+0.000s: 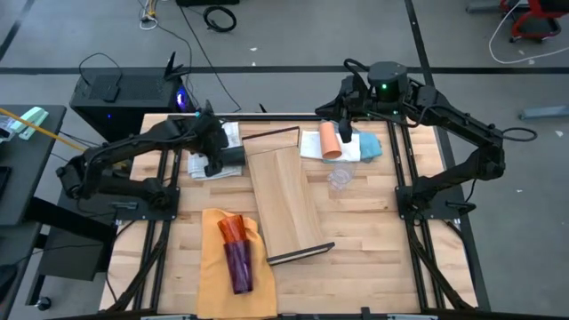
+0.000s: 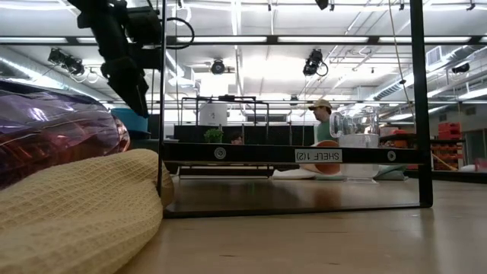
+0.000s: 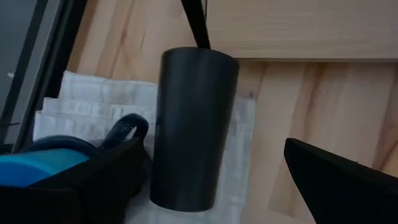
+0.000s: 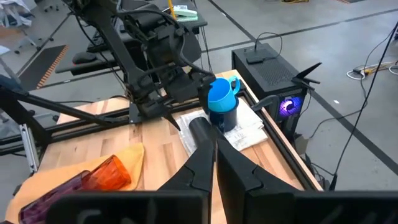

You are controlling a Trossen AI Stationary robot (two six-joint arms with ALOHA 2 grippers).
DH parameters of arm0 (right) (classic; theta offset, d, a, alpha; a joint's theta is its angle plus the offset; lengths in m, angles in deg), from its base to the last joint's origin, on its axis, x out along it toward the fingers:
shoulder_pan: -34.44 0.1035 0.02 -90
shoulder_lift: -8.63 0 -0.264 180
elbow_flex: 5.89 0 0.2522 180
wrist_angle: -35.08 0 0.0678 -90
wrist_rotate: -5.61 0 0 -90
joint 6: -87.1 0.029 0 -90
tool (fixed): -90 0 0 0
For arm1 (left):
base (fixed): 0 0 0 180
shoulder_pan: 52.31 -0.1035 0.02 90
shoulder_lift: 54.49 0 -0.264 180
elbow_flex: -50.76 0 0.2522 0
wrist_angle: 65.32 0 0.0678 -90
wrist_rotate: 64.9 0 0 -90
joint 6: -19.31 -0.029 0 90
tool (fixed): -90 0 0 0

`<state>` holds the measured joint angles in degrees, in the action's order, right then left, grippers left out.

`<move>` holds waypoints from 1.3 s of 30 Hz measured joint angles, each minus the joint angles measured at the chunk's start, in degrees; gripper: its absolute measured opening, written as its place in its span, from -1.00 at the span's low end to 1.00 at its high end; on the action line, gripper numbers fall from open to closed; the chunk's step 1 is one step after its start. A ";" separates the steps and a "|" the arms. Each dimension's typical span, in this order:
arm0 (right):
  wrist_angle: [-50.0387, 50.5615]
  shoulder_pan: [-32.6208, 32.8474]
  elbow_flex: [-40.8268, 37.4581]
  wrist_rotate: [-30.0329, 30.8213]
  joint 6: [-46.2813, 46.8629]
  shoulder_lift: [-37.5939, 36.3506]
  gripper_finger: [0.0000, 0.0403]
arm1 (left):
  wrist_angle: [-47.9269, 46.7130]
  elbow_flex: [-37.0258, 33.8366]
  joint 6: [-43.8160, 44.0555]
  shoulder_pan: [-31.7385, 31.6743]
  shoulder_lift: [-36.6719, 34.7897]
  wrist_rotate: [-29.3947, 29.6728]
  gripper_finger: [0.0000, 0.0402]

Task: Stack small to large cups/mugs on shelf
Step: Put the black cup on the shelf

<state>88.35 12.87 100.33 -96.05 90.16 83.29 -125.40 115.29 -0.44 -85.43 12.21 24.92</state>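
Note:
A black cup (image 3: 193, 130) lies on its side on a folded white cloth (image 3: 93, 102) at the table's far left, beside a bright blue mug (image 4: 219, 96) nested in a dark navy mug (image 4: 225, 118). My left gripper (image 3: 214, 155) is open, one finger on each side of the black cup. My right gripper (image 4: 215, 146) is shut and hangs above the far right, next to a peach cup (image 1: 331, 140) lying on white and blue cloths. Clear plastic cups (image 1: 339, 180) stand near the pale shelf plank (image 1: 284, 200). Orange (image 1: 233, 229) and purple (image 1: 240, 267) tumblers lie on a yellow cloth (image 1: 213, 267).
The shelf plank lies slanted across the table's middle, with dark metal bars at its far (image 1: 271, 133) and near (image 1: 300, 254) ends. Black frame rails run along both table sides. A computer case (image 1: 116, 93) stands beyond the far left corner. A person shows far behind in the low view.

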 joint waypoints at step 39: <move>-0.02 -0.01 -0.07 -0.22 0.41 -0.04 -0.88 | 12.16 -7.89 1.35 1.68 9.39 8.66 0.99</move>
<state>88.33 12.86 100.27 -96.27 90.56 83.24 -113.24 107.39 0.92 -83.75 21.60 33.59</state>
